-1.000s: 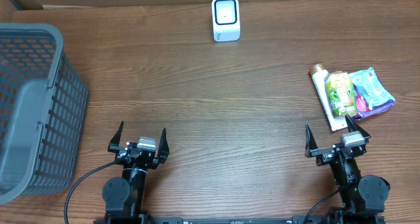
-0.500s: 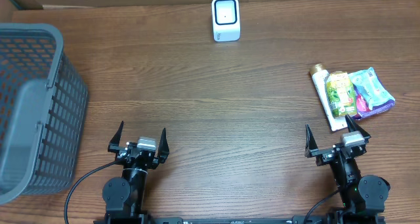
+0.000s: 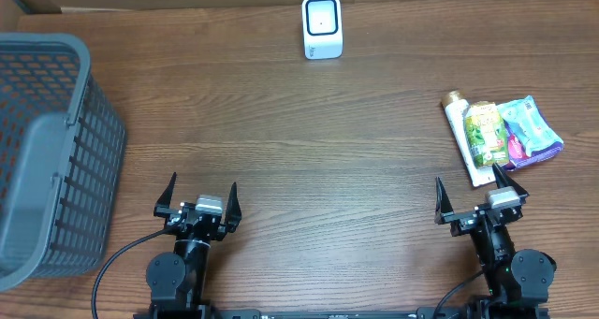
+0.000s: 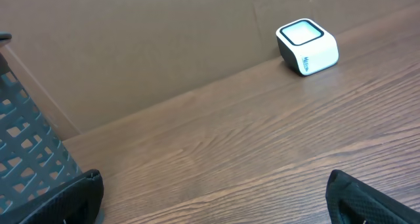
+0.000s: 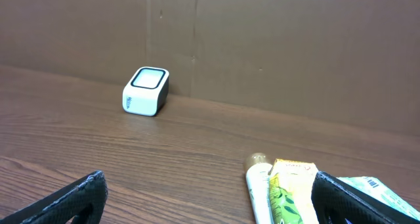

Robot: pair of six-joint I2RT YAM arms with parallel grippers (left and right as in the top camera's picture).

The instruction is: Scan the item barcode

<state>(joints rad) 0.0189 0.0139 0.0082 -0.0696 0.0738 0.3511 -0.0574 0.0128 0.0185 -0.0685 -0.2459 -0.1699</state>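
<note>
The scanner [image 3: 322, 26] stands at the far edge of the tabletop [image 3: 299, 151]. The items lie touching one another, right of the scanner and nearer the arms: tube [image 3: 461, 137], green pouch [image 3: 486, 134], blue packet [image 3: 529, 130]. Left hand [image 3: 200, 195] and right hand [image 3: 474, 195] are both open and empty. The right wrist view shows the items. The left wrist view shows the basket [image 4: 26, 165] instead.

We hold both arms folded low at our base, side by side and well apart. Our left gripper [image 3: 199, 195] points forward, jaws spread wide, holding nothing. Our right gripper [image 3: 471, 195] matches it, wide and empty, its fingertips [image 5: 72, 198] showing at the lower corners of the right wrist view.
</note>
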